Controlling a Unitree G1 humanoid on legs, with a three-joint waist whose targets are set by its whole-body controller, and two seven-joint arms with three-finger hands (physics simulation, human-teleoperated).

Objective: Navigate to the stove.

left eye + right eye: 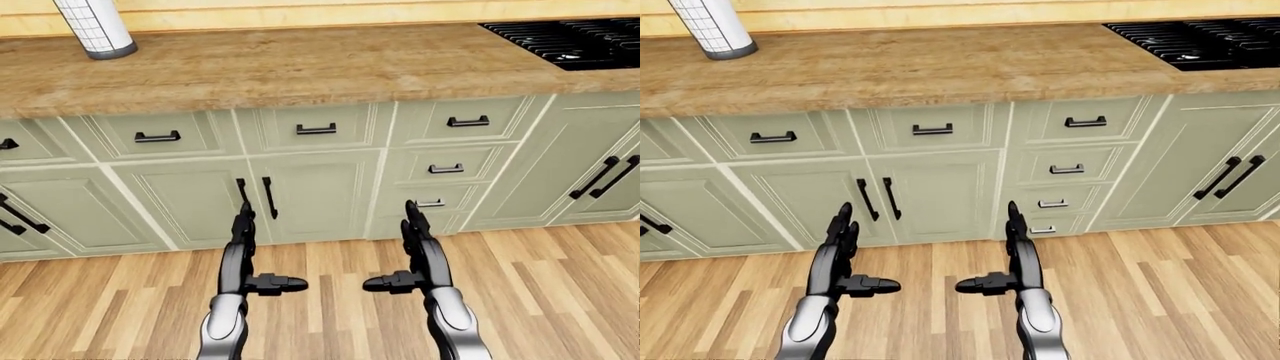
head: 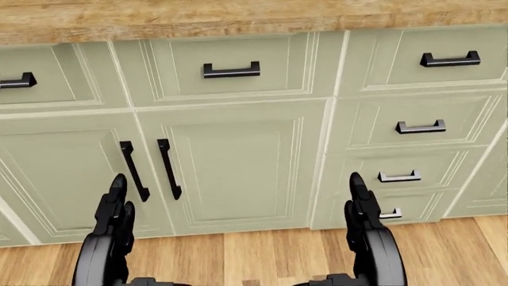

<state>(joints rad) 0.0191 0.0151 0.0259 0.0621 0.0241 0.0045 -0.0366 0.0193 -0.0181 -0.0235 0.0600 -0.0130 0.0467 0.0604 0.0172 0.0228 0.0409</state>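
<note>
The black stove point(image 1: 1195, 37) is set into the wooden counter point(image 1: 900, 67) at the top right of the eye views, cut by the right edge. It does not show in the head view. My left hand point(image 1: 243, 240) and right hand point(image 1: 415, 236) are held low over the floor, fingers straight out and empty, pointing at the pale green cabinets point(image 2: 230, 173). Both hands are well left of the stove.
A white gridded cylinder point(image 1: 95, 28) stands on the counter at top left. A stack of drawers point(image 2: 417, 128) with black handles lies right of the double doors. Wood plank floor point(image 1: 540, 285) runs along the cabinet base.
</note>
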